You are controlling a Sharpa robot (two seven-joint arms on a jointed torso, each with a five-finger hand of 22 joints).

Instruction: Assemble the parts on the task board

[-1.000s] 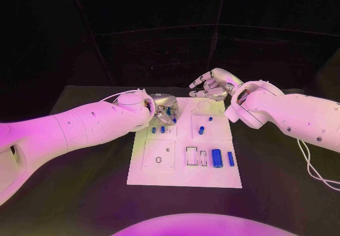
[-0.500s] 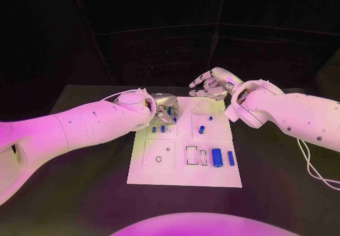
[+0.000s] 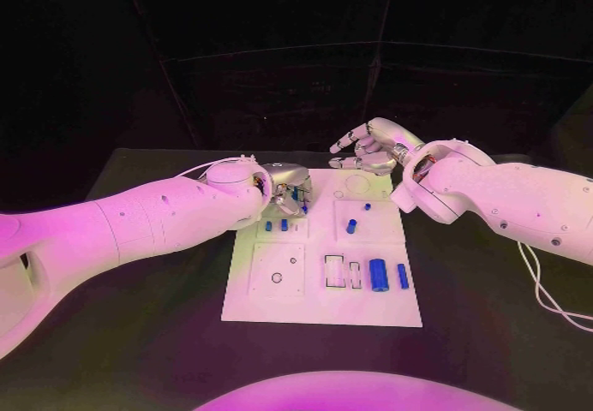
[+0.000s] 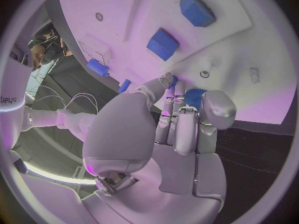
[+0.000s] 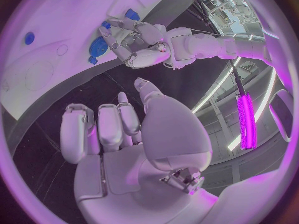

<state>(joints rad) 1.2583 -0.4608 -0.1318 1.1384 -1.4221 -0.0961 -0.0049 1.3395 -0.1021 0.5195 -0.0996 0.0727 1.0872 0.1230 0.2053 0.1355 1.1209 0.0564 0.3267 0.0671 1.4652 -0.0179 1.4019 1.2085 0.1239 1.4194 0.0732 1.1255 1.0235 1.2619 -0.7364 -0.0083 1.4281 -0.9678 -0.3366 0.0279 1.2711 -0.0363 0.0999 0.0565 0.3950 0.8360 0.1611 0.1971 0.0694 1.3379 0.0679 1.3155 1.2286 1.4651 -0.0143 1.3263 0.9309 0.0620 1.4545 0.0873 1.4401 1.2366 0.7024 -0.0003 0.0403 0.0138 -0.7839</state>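
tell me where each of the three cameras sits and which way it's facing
Head view: on the robot's head, looking down at the task board; both arms enter.
Left wrist view: behind the left hand, facing the board, fingers at a blue part.
Right wrist view: behind the right hand, facing across the board's edge toward the left hand.
Shared: the left hand and the white board appear in all three.

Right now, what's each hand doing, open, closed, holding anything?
Left hand: fingers on a blue part; a firm hold cannot be told.
Right hand: open, holding nothing.
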